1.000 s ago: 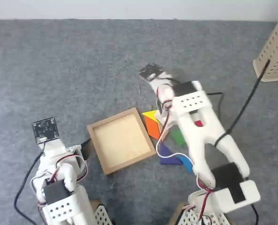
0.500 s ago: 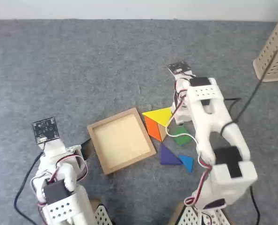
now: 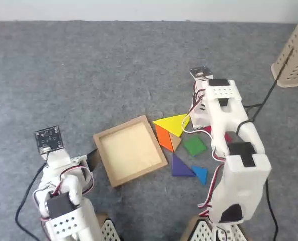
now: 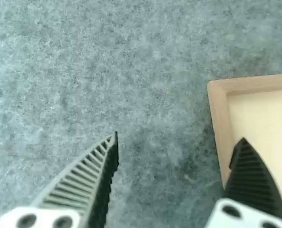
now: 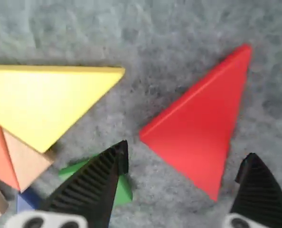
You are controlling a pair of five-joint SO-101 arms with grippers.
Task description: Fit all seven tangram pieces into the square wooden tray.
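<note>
Wooden tray (image 3: 121, 126) lies near the middle of the grey carpet (image 3: 89, 70). The pieces lie outside it, clustered just beside its edge nearest the right arm: yellow triangle (image 3: 171, 124), orange piece (image 3: 162, 136), green square (image 3: 194, 145), purple triangle (image 3: 179, 165), blue triangle (image 3: 200, 173). Right gripper (image 5: 186, 152) is spread astride the red triangle (image 5: 202, 123), apparently not touching it. Left gripper (image 4: 178, 138) is spread beside the tray's left edge.
</note>
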